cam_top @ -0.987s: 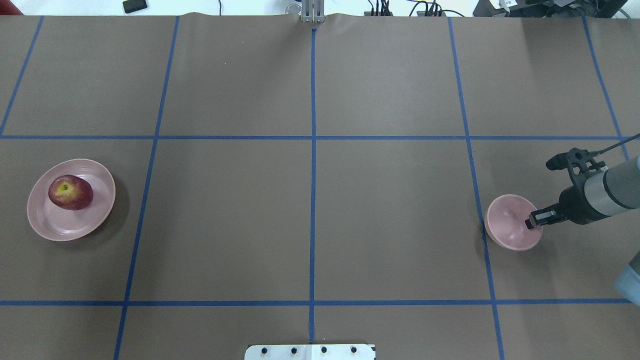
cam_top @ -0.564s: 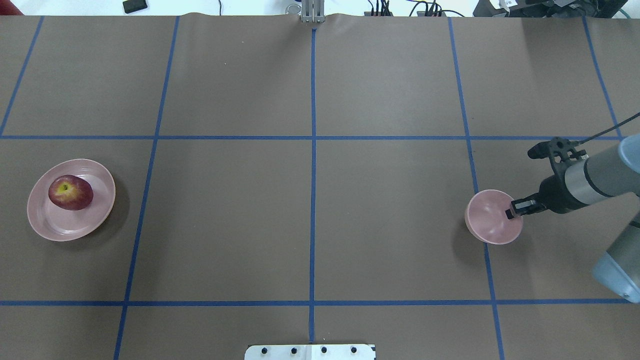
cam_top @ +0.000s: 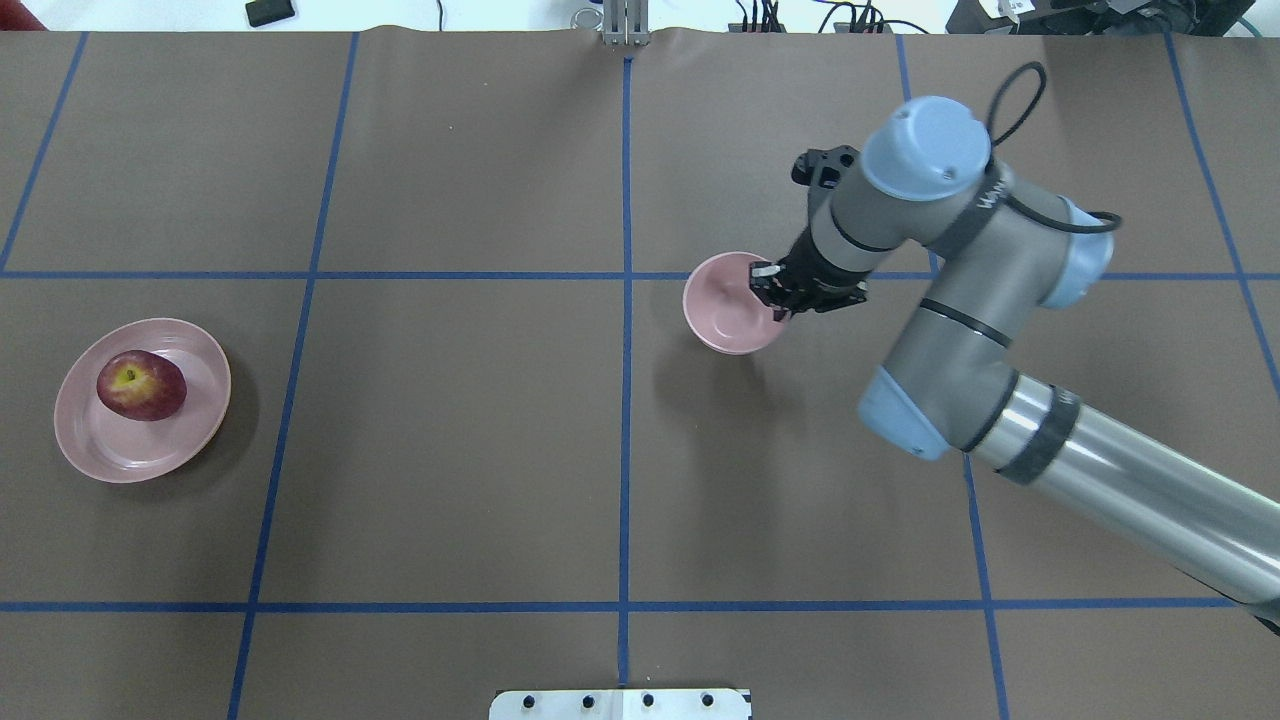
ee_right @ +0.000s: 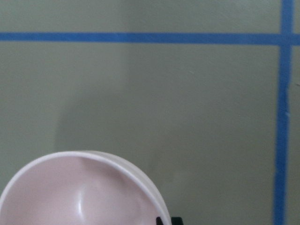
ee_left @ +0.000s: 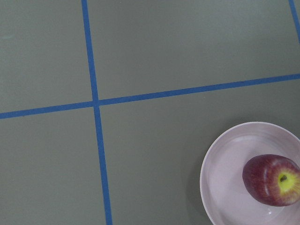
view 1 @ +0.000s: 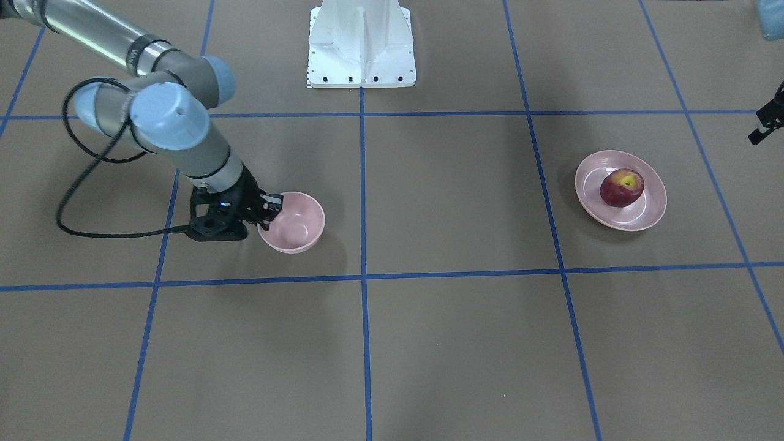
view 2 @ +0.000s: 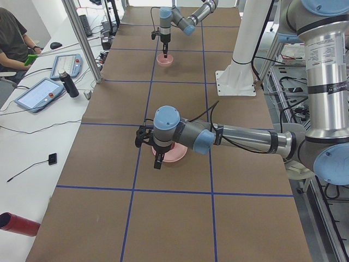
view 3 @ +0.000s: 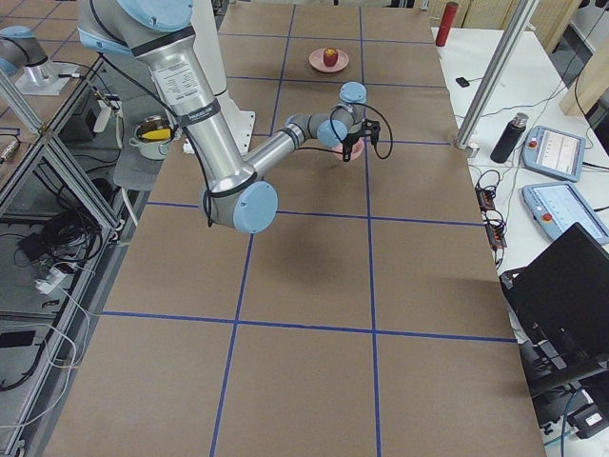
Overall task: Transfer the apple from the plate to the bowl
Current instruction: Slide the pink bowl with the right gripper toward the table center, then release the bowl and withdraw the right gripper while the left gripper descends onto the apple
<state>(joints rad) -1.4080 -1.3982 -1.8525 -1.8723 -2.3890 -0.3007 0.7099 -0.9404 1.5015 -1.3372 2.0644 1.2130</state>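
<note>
Red and round, the apple [cam_top: 141, 385] is found on the wide pink plate [cam_top: 100, 450], at the far left end of the brown table [cam_top: 450, 450]. The main job is not done yet, because the apple has not been picked up. The small pink bowl [cam_top: 722, 310] is seen near the middle of the table, well apart from the plate. Its rim is pinched between the fingers of the right gripper [cam_top: 768, 287]. The bowl looks to be held up off the table, since its shadow lies a little away from it. What is likely left: the bowl must be set down, and the apple must be lifted and put inside it.

The apple's skin is dark red and shiny, with a yellow-green patch around the stem dimple. It is turned so the dimple faces up.

The left gripper [view 1: 761, 127] is only partly seen near the plate. It cannot be told if its jaws are apart or together.
</note>
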